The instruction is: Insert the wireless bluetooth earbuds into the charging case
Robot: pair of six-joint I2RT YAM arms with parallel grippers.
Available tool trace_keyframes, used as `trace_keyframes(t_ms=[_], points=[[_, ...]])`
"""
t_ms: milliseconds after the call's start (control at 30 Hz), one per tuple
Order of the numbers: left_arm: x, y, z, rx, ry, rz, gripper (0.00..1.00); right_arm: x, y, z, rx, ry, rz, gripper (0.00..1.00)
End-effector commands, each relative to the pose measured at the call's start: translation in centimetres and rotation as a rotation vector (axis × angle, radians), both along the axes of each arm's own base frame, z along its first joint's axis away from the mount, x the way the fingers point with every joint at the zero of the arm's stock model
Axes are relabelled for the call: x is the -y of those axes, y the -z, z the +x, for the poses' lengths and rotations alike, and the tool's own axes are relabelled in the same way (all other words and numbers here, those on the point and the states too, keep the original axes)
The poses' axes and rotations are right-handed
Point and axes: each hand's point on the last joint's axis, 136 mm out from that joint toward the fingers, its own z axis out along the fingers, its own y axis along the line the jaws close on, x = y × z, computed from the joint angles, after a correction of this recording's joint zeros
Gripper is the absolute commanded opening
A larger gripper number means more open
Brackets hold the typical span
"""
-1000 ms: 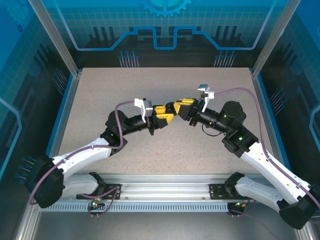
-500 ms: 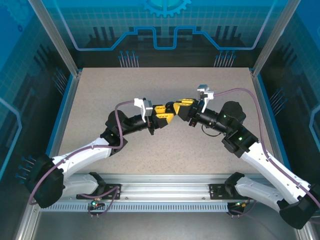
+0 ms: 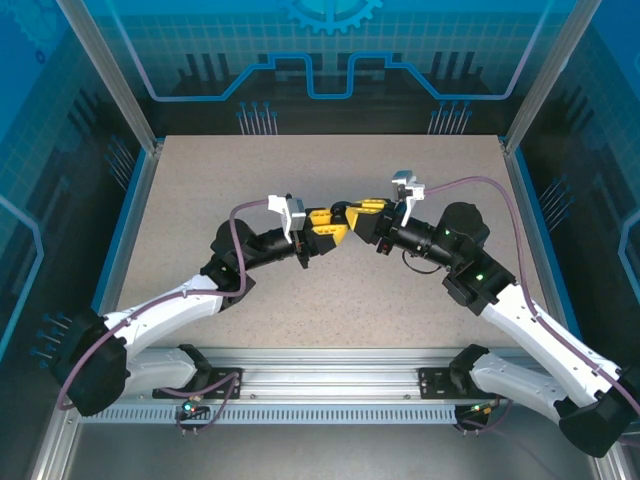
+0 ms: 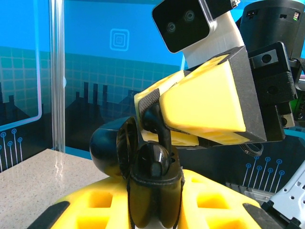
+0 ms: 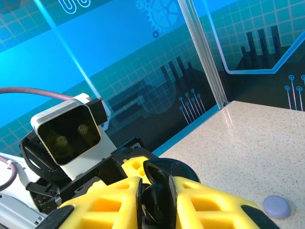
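Left gripper (image 4: 155,205) is clamped on black case (image 4: 152,164). Right gripper (image 5: 155,198) pinches narrow on small black piece (image 5: 157,205) at the case; can't tell what. Lavender disc (image 5: 276,206) lies on table (image 5: 248,138).

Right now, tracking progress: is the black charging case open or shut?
Open: left wrist view shows its lid swung back from the base.

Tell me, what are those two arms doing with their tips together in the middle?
The two arms meet above the middle of the table. The left arm's fingers grip a round black charging case. The right arm's fingers, closed on a small black piece, apparently an earbud, hold it right at the case. Whether it is seated is hard to tell. A small pale lavender round thing lies on the table nearby.
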Motion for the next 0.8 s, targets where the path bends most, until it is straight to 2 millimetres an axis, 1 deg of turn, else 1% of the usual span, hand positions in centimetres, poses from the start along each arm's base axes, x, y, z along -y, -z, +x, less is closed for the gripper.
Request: trace_keyframes(t_ms=[0, 133, 233, 433, 533, 767], points=[[-0.3, -2.7, -0.4, 0.038, -0.006, -0.054, 0.04, -0.3, 0.1, -0.2, 0.01, -0.001, -0.014, 0.23], [-0.3, -2.7, -0.5, 0.039, -0.004, -0.053, 0.04, -0.2, 0.1, -0.2, 0.008, 0.001, -0.021, 0.24], [-0.3, -2.8, -0.6, 0.039, 0.001, -0.052, 0.04, -0.2, 0.1, -0.2, 0.006, 0.0, -0.021, 0.26], [-0.1, -2.5, -0.6, 0.033, 0.009, -0.045, 0.04, -0.1, 0.0, -0.3, 0.004, 0.008, -0.024, 0.37], [-0.1, -2.4, -0.5, 0.027, 0.011, -0.04, 0.04, 0.0, -0.1, -0.4, 0.006, 0.009, -0.025, 0.4], [0.3, -1.0, -0.2, -0.018, 0.008, 0.015, 0.04, 0.8, -0.2, -0.4, 0.009, 0.05, -0.049, 0.51]])
